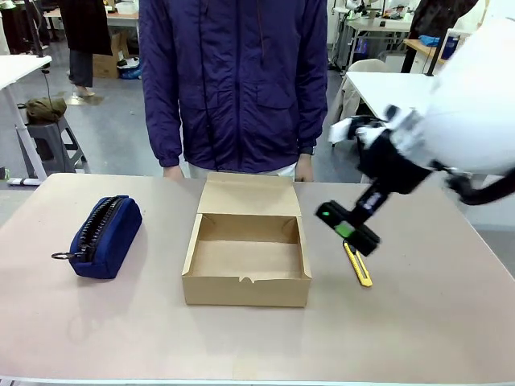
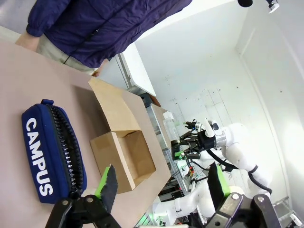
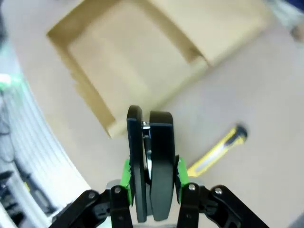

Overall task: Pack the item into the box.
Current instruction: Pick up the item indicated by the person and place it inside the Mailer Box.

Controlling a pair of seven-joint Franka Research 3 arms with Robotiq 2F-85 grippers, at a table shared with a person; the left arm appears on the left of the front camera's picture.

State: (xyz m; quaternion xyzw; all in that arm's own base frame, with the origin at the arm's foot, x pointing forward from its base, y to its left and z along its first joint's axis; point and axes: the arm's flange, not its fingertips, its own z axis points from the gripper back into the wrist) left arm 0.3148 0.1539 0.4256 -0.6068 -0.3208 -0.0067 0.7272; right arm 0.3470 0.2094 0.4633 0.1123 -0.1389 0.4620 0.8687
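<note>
The item (image 3: 152, 156), a slim black stapler-shaped piece, stands upright between the green pads of my right gripper (image 3: 152, 178), which is shut on it. In the front view my right gripper (image 1: 348, 227) hangs just right of the box (image 1: 245, 283), well above the table. The box (image 3: 118, 52) is brown cardboard, open, with its lid flap folded back toward the person. My left gripper (image 2: 161, 183) is open with nothing between its fingers, hovering over the pouch side of the table.
A yellow-and-black utility knife (image 1: 358, 265) lies on the table right of the box, under my right gripper. A navy zippered pouch (image 1: 100, 237) lies at the left. A person in a dark blue jacket (image 1: 233, 80) stands at the far edge.
</note>
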